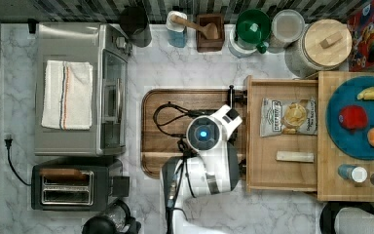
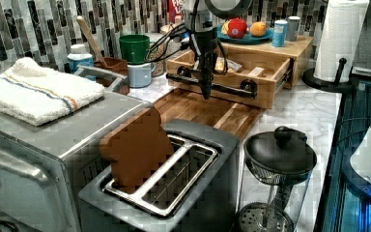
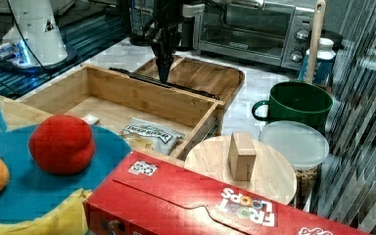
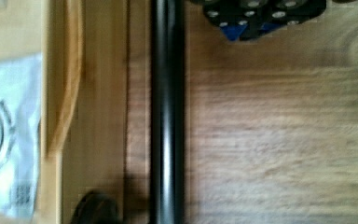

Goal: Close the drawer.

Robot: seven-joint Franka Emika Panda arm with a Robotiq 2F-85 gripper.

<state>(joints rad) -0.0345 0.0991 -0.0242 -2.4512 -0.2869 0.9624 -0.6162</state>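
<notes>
Claw (image 2: 206, 92) vertical, tip-down beside the open drawer (image 2: 232, 79) handle (image 2: 212, 86).

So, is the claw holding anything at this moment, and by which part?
It cannot be told. The claw hangs at the black handle bar on the front of the open drawer, but a grip on the bar is not visible.

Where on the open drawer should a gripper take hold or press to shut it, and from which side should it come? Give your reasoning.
Probably the black bar handle across the drawer front. It stands off the wood on two posts, so fingers fit around it. Come from above, on the cutting board side, where the gripper hangs, then push toward the block.
</notes>
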